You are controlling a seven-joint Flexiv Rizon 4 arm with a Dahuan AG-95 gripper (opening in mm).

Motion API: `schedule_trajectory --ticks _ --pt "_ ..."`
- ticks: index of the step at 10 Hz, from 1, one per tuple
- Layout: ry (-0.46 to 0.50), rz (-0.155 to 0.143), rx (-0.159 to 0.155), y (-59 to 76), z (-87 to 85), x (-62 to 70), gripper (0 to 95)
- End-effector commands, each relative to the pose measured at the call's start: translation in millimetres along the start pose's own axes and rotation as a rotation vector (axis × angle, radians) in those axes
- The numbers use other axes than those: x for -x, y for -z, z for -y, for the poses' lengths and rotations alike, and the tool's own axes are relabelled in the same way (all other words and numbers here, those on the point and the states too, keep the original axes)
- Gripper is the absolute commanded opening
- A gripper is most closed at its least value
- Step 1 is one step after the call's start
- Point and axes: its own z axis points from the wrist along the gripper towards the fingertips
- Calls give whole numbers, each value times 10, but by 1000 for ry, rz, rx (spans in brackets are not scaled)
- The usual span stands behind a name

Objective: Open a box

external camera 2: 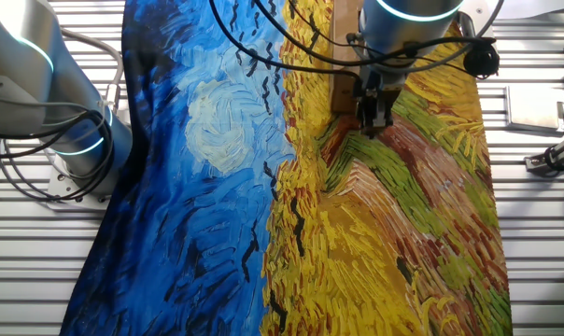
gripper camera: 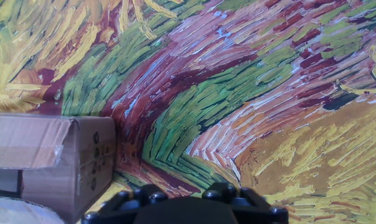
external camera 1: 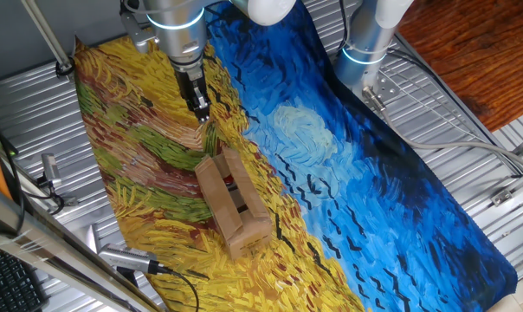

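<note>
Small elongated plain brown cardboard box [external camera 1: 231, 201] sits on the painted cloth [external camera 1: 348, 173] (blue swirls on one half, yellow/green/maroon strokes on the other) covering the ribbed metal tabletop [external camera 1: 469, 147], in the yellow part. Its top is partly open: long flaps stand up along both sides with a slot between them, dark and red bits visible inside, too small to identify. In the other fixed view only a strip of the box [external camera 2: 342, 56] shows, the rest is behind the arm. Hand view catches one end of the box [gripper camera: 51, 158] at lower left, a flap with a strip of clear tape and small printed symbols on the end face. Black two-finger claw [external camera 1: 200, 110] hangs above the cloth just beyond one end of the box, not touching it, pointing down at the green and maroon strokes. Fingers look close together with nothing between them; claw [external camera 2: 373, 119] reads the same from the other side. Hand view only shows black claw hardware [gripper camera: 185, 205] at the bottom edge, tips not visible.
</note>
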Motion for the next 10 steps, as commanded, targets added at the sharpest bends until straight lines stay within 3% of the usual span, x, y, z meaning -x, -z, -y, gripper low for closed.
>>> schedule_trajectory --ticks 1,4,6,7,10 --pt "0 -1 0 2 -1 1 0" --pt "54 -1 2 2 -1 -2 0" --pt "34 -2 0 2 -1 -2 0" --pt "135 -1 0 1 -2 -6 0" --pt "148 5 -1 16 -10 -68 0"
